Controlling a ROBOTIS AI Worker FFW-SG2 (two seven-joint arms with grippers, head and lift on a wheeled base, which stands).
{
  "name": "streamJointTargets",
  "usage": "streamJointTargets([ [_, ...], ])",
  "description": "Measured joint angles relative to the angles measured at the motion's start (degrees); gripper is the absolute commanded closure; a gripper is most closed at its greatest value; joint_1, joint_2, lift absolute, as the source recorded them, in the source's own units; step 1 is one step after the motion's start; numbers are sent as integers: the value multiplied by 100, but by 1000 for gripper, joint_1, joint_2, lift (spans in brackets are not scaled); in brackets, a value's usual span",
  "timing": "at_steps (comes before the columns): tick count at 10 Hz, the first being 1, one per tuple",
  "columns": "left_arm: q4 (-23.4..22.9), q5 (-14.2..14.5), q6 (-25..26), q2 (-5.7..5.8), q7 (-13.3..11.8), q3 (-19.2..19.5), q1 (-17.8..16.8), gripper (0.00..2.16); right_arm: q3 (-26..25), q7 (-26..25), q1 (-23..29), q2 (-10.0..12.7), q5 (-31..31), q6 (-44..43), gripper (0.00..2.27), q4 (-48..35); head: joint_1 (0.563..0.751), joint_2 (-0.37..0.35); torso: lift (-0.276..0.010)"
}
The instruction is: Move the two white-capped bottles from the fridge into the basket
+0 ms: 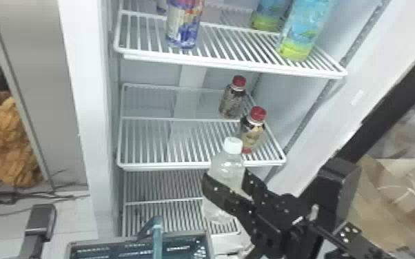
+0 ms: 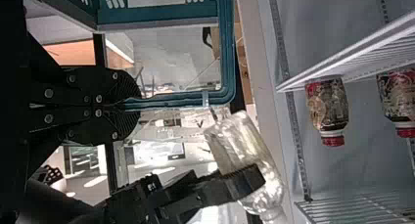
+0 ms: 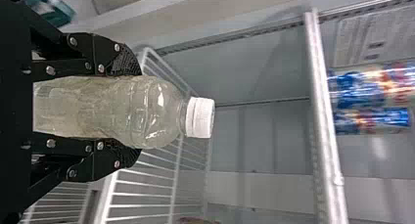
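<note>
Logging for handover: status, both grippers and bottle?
Left gripper shut on basket handle. Right gripper around white-capped bottle, in front of shelves. Raised handle may obstruct lowering.

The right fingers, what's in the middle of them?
A bottle with a white cap lies between the right fingers. The right wrist view shows that.

One white-capped bottle (image 1: pixel 226 168), two red-capped bottles (image 1: pixel 252 133), two blue-and-green bottles (image 1: pixel 301 31), two blue-and-red drinks (image 1: pixel 183 27) and one basket (image 1: pixel 113 240) can be seen.
</note>
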Motion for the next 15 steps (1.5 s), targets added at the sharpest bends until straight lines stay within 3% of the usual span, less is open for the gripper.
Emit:
streamJointTargets([
  [5, 0, -12, -13, -9, 0, 8, -28, 1156, -109, 182, -111, 13, -18, 2125, 794, -203, 695, -350, -260],
  [11, 0, -10, -13, -9, 0, 2, -38, 1156, 97, 88, -615, -87, -737, 3471, 794, 292, 695, -322, -260],
  [15, 0, 11, -13, -17, 0, -2, -38, 1156, 339, 97, -1127, -126, -1049, 3571, 739, 1010, 695, -272, -260],
])
